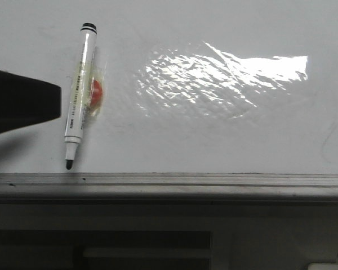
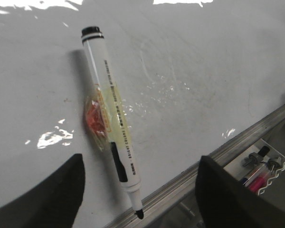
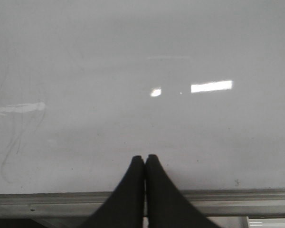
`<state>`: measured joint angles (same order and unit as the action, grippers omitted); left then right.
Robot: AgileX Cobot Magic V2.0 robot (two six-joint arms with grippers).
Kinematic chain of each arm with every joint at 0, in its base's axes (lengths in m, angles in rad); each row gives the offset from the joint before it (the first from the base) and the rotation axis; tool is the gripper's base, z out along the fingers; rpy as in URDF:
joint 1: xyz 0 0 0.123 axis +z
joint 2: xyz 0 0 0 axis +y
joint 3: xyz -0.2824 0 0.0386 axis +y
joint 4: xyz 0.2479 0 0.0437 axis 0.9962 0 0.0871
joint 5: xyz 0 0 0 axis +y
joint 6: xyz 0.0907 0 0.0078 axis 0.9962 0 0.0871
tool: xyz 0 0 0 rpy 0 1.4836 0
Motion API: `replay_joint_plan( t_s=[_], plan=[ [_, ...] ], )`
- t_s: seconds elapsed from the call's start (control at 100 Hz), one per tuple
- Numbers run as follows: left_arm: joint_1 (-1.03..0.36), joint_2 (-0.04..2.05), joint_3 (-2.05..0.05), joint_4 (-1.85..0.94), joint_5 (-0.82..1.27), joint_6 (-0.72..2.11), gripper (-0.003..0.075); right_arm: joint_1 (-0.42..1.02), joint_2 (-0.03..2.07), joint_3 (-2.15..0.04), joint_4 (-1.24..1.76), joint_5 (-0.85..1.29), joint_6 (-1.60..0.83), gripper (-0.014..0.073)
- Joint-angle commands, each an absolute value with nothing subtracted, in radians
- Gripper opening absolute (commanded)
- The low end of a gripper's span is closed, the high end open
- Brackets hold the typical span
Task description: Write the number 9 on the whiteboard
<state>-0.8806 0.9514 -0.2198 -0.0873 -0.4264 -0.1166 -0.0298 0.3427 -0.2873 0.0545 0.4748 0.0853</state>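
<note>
The whiteboard point(image 1: 214, 140) is glossy white with a bright glare patch; the number 9 is not in view on it. A white marker pen point(image 1: 80, 93) lies flat on the board, black tip point(image 1: 69, 164) uncapped and pointing at the grey rail point(image 1: 214, 181). Clear tape and a red-orange blob point(image 1: 96, 93) hold its barrel to the board. My left gripper point(image 2: 140, 159) is open, its fingers either side of the marker's point(image 2: 113, 114) tip end, touching nothing. My right gripper point(image 3: 145, 156) is shut on nothing, over bare board point(image 3: 133, 47) near the rail.
Below the rail, a small white tray point(image 2: 263, 173) holds other pens. Faint grey smears point(image 3: 14, 133) mark the board in the right wrist view. A dark finger point(image 1: 39, 104) of the left gripper reaches in from the front view's left edge.
</note>
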Motion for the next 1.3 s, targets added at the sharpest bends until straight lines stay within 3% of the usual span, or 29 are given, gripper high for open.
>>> replay_joint_plan(
  t_s=[0.0, 0.5, 0.61, 0.82, 1.21, 1.29],
  plan=[
    [-0.902, 1.014, -0.250, -0.101, -0.585, -0.139, 0.0459, -0.028, 0.356, -0.310, 0.055, 0.399, 0.080, -0.0061],
    [-0.915, 1.232, -0.250, -0.140, -0.751, -0.198, 0.0443, -0.028, 0.356, -0.310, 0.055, 0.396, 0.080, -0.0061],
    [-0.915, 1.250, -0.250, -0.144, -0.753, -0.201, 0.0323, -0.014, 0.356, -0.310, 0.055, 0.353, 0.080, -0.0061],
    [-0.915, 1.252, -0.250, -0.154, -0.762, -0.201, -0.0022, 0.081, 0.356, -0.310, 0.055, 0.421, 0.080, -0.0061],
    [-0.915, 1.229, -0.250, 0.017, -0.802, -0.202, -0.0020, 0.442, 0.464, -0.460, 0.115, 0.553, -0.047, -0.0057],
    [-0.915, 1.213, -0.250, 0.108, -0.800, -0.202, -0.0020, 0.538, 0.519, -0.510, 0.116, 0.534, -0.077, 0.0001]
  ],
)
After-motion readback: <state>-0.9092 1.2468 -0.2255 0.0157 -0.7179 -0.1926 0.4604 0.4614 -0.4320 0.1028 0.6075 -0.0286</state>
